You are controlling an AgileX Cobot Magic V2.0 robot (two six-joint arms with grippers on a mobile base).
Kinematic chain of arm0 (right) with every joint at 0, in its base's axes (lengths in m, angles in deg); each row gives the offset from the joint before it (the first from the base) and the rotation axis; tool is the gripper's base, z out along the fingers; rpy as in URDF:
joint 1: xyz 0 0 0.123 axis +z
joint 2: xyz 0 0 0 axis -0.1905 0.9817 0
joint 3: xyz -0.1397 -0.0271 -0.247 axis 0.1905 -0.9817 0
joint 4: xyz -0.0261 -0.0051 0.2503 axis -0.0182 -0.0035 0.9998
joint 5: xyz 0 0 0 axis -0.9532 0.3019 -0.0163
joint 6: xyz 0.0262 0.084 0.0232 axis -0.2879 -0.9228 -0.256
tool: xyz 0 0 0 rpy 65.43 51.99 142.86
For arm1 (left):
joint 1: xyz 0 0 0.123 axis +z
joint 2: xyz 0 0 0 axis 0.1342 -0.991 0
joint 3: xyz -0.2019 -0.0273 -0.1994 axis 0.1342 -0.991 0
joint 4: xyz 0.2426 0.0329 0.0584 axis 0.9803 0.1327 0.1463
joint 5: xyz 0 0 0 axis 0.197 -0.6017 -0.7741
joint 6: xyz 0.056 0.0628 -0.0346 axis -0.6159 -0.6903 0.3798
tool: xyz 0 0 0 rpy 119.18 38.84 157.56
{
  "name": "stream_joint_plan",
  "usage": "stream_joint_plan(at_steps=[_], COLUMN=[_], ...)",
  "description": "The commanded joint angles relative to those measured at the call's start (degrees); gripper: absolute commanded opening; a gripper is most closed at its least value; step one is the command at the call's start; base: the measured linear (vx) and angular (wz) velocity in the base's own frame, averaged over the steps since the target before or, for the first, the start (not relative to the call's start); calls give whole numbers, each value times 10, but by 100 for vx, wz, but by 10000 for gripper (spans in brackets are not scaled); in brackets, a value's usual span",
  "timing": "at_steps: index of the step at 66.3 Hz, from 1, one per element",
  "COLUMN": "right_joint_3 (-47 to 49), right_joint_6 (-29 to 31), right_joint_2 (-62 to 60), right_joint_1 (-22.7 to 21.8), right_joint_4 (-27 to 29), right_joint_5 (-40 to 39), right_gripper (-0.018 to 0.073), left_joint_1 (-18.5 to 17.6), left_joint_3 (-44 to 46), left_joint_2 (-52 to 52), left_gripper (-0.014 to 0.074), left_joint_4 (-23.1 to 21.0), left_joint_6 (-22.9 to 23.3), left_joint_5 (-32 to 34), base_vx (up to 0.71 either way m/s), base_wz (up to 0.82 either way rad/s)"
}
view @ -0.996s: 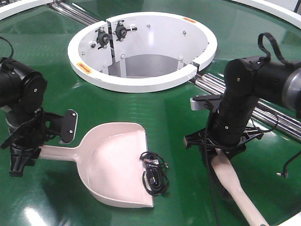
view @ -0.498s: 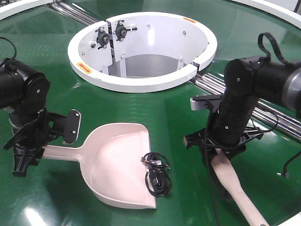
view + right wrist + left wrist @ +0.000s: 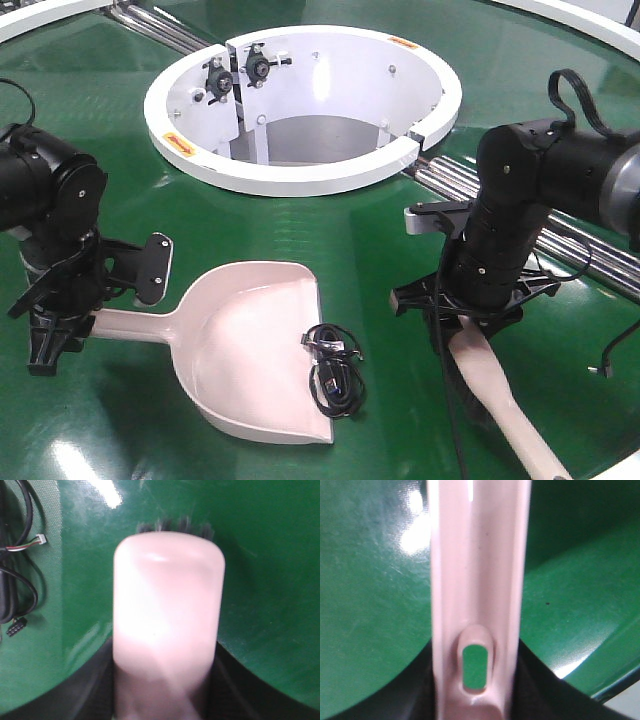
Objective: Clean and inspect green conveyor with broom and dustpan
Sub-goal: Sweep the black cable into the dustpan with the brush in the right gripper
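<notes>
A pale pink dustpan (image 3: 250, 360) lies on the green conveyor (image 3: 360, 230), mouth to the right. A coiled black cable (image 3: 332, 370) rests at its right lip, half inside. My left gripper (image 3: 75, 315) is shut on the dustpan's handle (image 3: 477, 580), whose hanging hole shows in the left wrist view. My right gripper (image 3: 470, 320) is shut on the pink broom (image 3: 500, 395); its handle runs to the lower right. In the right wrist view the broom's back (image 3: 167, 605) fills the middle, dark bristles (image 3: 172, 527) at its far end, and the cable (image 3: 15, 580) lies at the left edge.
A white ring housing (image 3: 300, 100) with a round opening sits at the back centre. Chrome rollers (image 3: 560, 240) run behind my right arm. A loose black wire (image 3: 620, 350) lies at the right edge. A white rim (image 3: 590, 15) bounds the belt at the far right.
Over the second the left gripper and dustpan slid a little to the right, carrying the cable along. Over the last half second nothing visibly moved. The right arm stayed still.
</notes>
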Motion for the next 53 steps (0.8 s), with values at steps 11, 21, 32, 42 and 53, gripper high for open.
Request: stream_joint_plan(at_steps=[11, 21, 32, 42, 53], right_joint_3=[16, 16, 16, 16, 16], right_joint_6=[3, 3, -35, -36, -32], right_joint_2=[-29, -29, -24, 2, 32], right_joint_1=[0, 0, 0, 1, 16], right_joint_4=[-1, -2, 7, 46, 77], right_joint_5=[0, -3, -5, -19, -44], right_gripper=[-8, -8, -6, -6, -6], left_joint_1=[-7, -7, -7, -7, -7], left_joint_3=[16, 16, 16, 16, 16], left_joint_2=[20, 20, 20, 20, 20], left_gripper=[-24, -24, -24, -24, -22], left_joint_4=[-13, -13, -13, -13, -13], left_joint_6=[-10, -10, -10, -10, -10], left_joint_5=[-2, -3, -3, -3, -3], base_vx=[0, 0, 0, 0, 0], base_wz=[0, 0, 0, 0, 0])
